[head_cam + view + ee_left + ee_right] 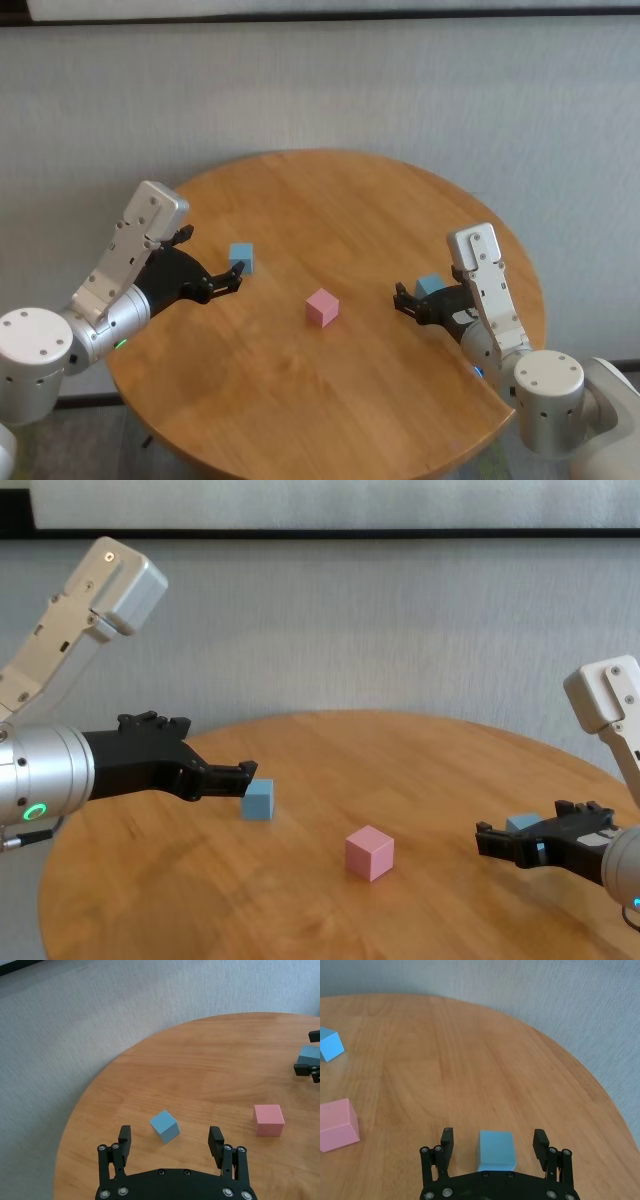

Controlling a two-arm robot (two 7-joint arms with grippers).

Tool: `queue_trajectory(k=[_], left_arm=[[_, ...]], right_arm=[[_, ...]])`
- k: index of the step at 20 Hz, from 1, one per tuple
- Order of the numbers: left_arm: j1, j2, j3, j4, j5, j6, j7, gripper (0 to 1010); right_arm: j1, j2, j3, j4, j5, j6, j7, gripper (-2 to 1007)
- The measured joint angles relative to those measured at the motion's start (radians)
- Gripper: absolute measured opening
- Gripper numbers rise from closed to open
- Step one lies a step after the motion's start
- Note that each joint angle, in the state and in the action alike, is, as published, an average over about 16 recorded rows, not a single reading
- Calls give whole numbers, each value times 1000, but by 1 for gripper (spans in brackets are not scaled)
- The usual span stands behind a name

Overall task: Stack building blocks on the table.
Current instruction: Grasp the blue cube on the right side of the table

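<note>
A pale pink cube [322, 307] sits near the middle of the round wooden table [350, 200]. One light blue cube [241, 258] lies to its left. My left gripper [236, 275] is open, and in the left wrist view this cube [164, 1126] sits just at its fingertips [124, 1136], apart from them. A second light blue cube [430, 286] lies to the right. My right gripper [402, 298] is open around that cube [496, 1150], with a gap on each side. All three cubes rest on the table.
The table's rim [300, 462] curves close in front of both arms. A grey textured surface [400, 90] lies behind the table. Bare wood lies between the pink cube and each blue cube.
</note>
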Motion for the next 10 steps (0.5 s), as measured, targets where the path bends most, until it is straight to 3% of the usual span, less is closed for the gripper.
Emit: queue_trajectory(k=[10], left_arm=[[0,0,0,0,0,0,0,1000]], right_arm=[[5,-12,9,17,-29,14,-4,869]])
